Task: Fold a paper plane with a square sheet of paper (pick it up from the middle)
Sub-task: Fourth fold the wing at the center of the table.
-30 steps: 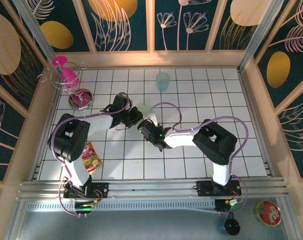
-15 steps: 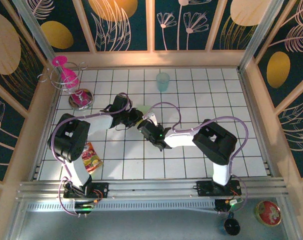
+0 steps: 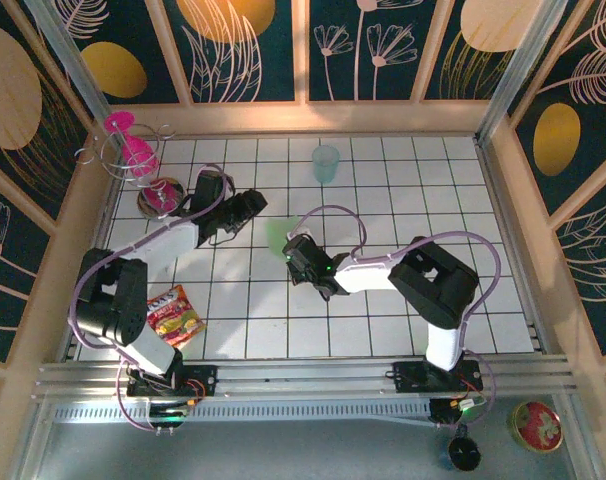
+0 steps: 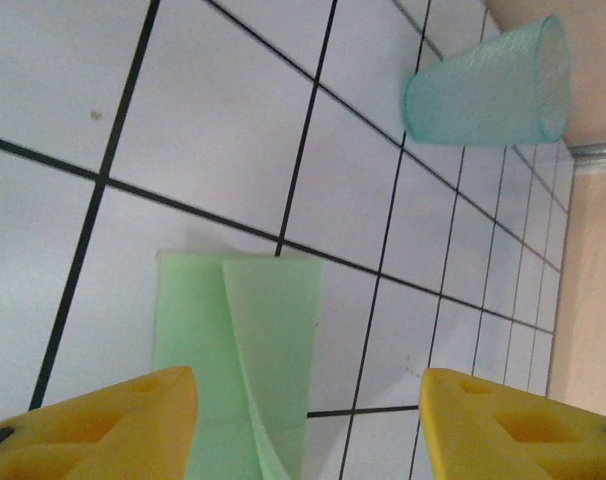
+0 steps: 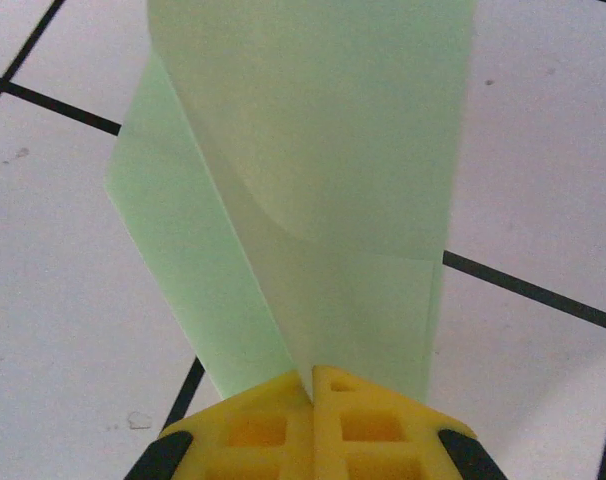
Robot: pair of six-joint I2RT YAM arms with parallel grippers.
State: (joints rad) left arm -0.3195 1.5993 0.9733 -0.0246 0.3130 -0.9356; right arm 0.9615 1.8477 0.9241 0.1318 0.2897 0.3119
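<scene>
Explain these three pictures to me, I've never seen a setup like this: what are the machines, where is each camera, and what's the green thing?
These are two robot arms bolted at the near edge of a white tiled table. The overhead picture looks down from above and behind them. The other two come from small cameras on each arm's wrist, so the yellow shapes at the bottom are that arm's own fingers.

The right gripper is shut on a folded piece of green paper, pinching it at one end. The left gripper is open and holds nothing; the same paper is below and in front of it, held by the right gripper.

Also on the table are a pale teal cup near the far edge, a snack packet by the left arm's base, and a pink glass beside a wire rack in the far left corner.
</scene>
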